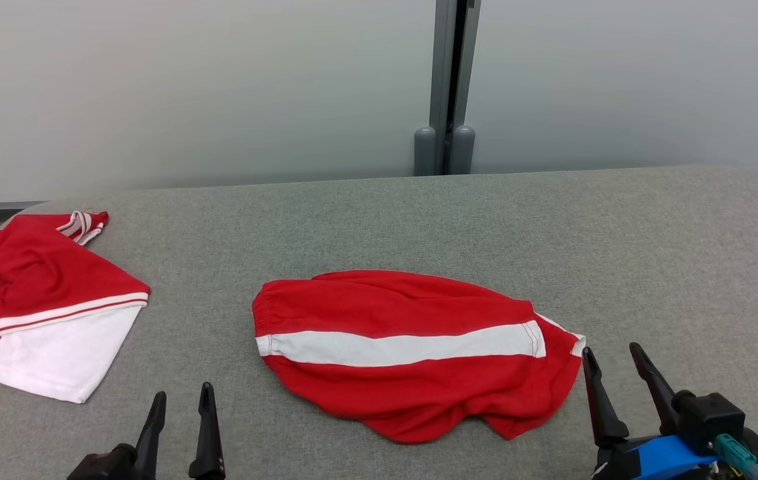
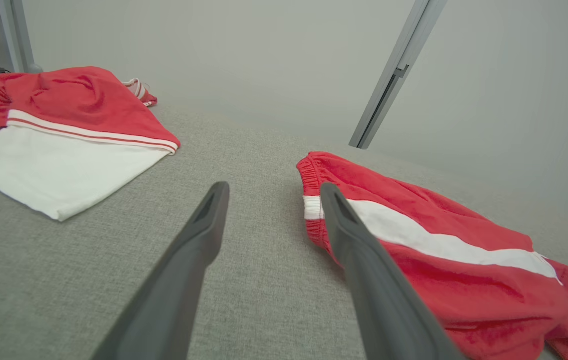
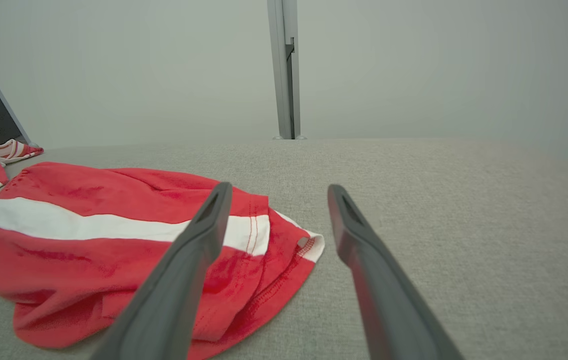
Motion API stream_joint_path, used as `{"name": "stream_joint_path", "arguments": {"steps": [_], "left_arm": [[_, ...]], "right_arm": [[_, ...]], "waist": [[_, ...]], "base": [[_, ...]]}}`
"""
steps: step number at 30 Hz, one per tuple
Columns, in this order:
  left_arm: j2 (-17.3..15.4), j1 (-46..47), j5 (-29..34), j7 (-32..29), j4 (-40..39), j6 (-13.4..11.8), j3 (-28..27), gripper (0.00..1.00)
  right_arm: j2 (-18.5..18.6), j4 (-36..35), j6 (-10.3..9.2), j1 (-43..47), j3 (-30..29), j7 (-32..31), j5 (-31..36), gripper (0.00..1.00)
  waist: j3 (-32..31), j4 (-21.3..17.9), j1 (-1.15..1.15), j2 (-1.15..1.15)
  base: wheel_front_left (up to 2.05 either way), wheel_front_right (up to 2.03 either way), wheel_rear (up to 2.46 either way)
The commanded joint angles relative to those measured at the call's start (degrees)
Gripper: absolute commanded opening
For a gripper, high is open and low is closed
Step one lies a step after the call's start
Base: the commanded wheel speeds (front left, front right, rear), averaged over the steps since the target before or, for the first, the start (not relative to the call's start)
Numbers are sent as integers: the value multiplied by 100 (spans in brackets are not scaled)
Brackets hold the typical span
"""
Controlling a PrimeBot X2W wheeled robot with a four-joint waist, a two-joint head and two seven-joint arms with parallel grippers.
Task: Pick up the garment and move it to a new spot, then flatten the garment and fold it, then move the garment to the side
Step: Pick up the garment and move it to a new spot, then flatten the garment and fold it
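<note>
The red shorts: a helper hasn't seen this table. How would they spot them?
On the grey fabric table, look at the middle, in line with the wall post. The red shorts lie there, waistband to the left. One broad white stripe crosses them lengthwise, unlike the red garment at the left edge, which has a white end.

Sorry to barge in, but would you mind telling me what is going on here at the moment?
A two-armed robot faces a grey table where red shorts with a white stripe lie rumpled in the middle. Both grippers are open and empty: the left gripper sits short of the waistband end, the right gripper close by the leg hem. Another red-and-white garment lies at the table's left.
</note>
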State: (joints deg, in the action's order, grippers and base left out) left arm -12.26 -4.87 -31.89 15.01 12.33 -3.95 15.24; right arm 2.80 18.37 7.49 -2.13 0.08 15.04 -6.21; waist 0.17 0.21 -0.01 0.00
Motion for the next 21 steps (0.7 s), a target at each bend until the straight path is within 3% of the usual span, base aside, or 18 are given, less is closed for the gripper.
{"name": "stream_joint_path", "arguments": {"steps": [1,21], "left_arm": [[34,-88,75,25,-51,28,-74,100],[228,-80,320,25,120,206,-315,100]], "right_arm": [[17,21,1,45,24,22,-48,100],[17,154,1,-20,63,22,-44,100]], "waist": [[-2,0,1,0],[-15,31,1,0]], "base": [[0,0,0],[0,0,0]]}}
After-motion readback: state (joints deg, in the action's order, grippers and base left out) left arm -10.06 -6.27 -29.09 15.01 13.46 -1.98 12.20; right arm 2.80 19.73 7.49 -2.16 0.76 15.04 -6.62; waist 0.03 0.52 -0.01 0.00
